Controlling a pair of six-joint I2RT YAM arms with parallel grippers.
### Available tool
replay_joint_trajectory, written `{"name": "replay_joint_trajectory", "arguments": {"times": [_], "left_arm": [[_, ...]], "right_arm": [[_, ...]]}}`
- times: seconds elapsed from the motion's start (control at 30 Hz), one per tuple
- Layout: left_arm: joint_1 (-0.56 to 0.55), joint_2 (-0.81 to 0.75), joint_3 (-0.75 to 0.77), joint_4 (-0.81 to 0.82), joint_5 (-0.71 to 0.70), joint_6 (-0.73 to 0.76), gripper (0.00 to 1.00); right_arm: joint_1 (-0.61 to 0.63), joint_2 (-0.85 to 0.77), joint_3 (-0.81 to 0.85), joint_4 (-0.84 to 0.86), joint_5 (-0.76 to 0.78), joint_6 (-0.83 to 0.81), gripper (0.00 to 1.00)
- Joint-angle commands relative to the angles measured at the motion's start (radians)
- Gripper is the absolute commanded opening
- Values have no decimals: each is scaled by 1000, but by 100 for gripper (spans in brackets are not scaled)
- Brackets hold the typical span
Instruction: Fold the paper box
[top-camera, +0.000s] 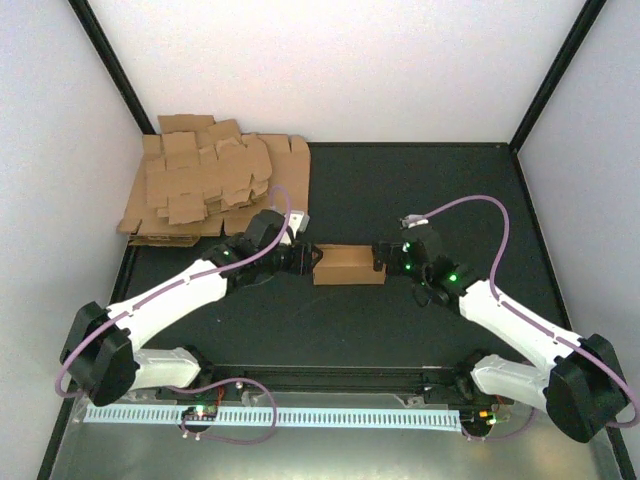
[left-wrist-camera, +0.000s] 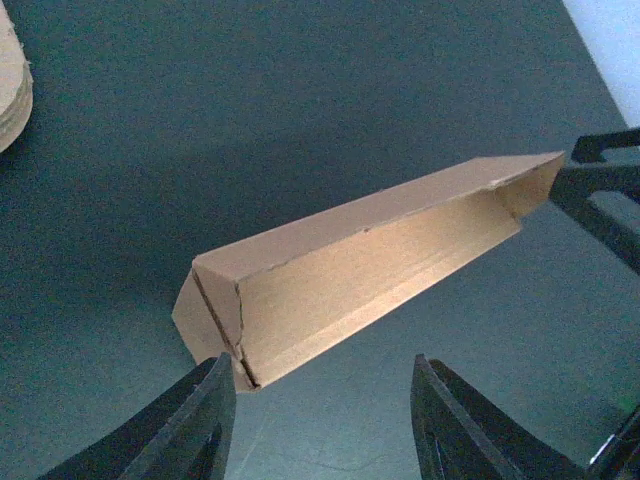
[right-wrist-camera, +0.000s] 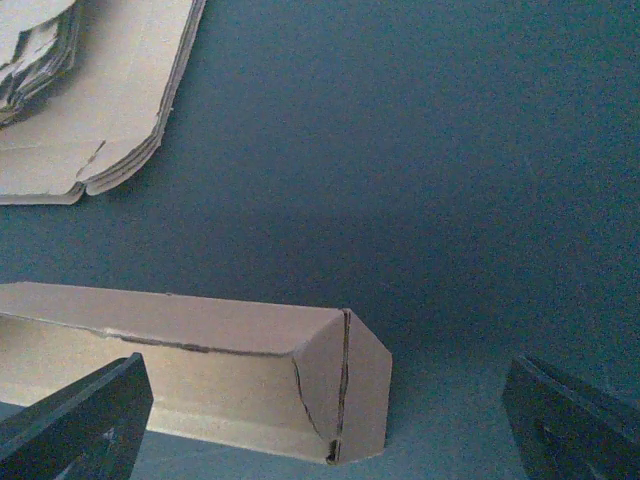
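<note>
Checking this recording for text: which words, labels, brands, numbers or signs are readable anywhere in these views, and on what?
No text can be read in any view.
The paper box is plain brown on every face shown, with no print.
The cardboard pile is plain brown, with no print visible.
The slotted white strip at the near edge shows no figures or marks.

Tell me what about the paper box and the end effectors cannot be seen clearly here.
- Top view: both ends of the paper box are hidden by the left end effector and the right end effector.
- Right wrist view: the box's far end is cut off by the left edge.
- Left wrist view: whether one finger touches the box corner is unclear.
</note>
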Motion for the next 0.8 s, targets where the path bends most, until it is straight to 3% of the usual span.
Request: {"name": "replay_joint_trajectory", "arguments": {"times": [0.0,0.17,0.4,0.77], "left_arm": [[20,-16,48,0,21,12,53],[58,15,64,30,18,27,59],[80,98,95,33,4,49,59],[85,132,50,55,39,38,43]], "right_arm": [[-12,-19,13,24,-25,-20,100],[-26,9,40,8,-27,-30,99],[-39,37,45,23,-25,-36,99],[-46,62,25,26,-37,-42,99]]}}
